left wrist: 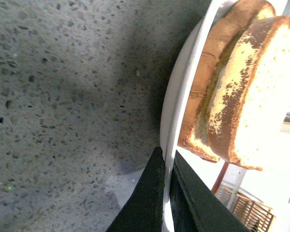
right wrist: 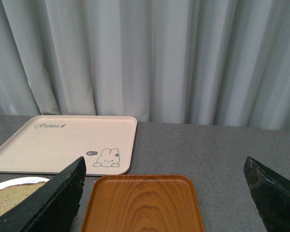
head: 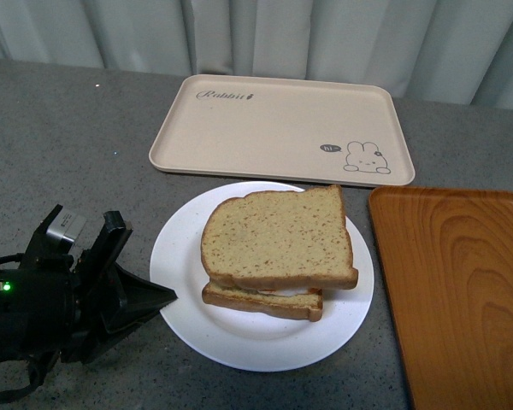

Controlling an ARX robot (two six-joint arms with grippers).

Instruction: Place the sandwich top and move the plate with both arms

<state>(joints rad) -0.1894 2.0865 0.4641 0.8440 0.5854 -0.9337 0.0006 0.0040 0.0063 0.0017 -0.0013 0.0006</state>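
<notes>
Your counter (head: 68, 128) is grey speckled stone, backed by a pale pleated curtain (right wrist: 145, 58). The beige tray (head: 282, 120) beyond the tools reads "Rabbit", with "hi~" beside a drawn bunny. Your left tool (left wrist: 166, 166) pinches the plate (head: 179, 248) rim, and the sandwich top (head: 278, 235) crowns the stack just past its tips. Your right tool (right wrist: 164, 166) gapes wide, with the orange tray (right wrist: 142, 203) ahead of it
</notes>
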